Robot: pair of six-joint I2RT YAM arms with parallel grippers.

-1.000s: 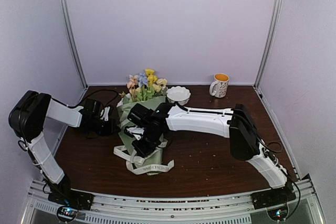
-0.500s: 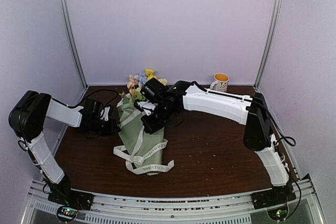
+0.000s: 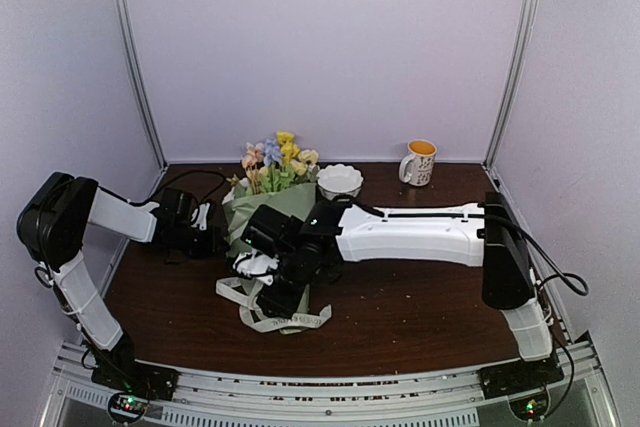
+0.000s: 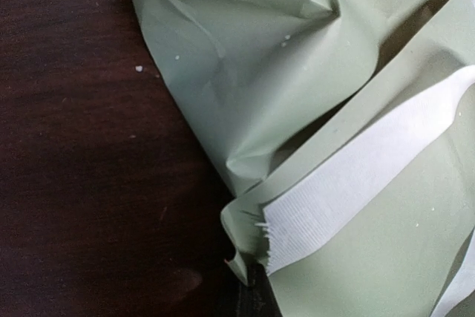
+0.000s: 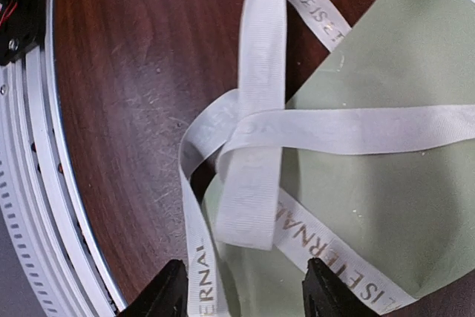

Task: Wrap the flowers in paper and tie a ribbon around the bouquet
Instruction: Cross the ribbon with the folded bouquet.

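Hovering over the crossed ribbon (image 5: 252, 131) — right gripper (image 5: 249, 295) with jaws apart, nothing held.
The bouquet (image 5: 386, 183) is laid slanting away ahead-right of the claw — ribbon loops are seen just ahead.

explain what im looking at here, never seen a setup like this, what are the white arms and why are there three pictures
These are two robot arms bolted to a dark wooden table, each ending in a two-finger gripper. The wide picture comes from a fixed camera above and behind them. The two close-ups come from a small camera on each wrist.

On the table lies a bouquet: flowers wrapped in sage-green paper, with a cream ribbon draped across it in loose loops. To the right of its flowers stand a white bowl and a mug.

The left gripper is shut at the paper's edge; whether it pinches the paper is unclear. The right gripper hovers open over the ribbon, holding nothing.
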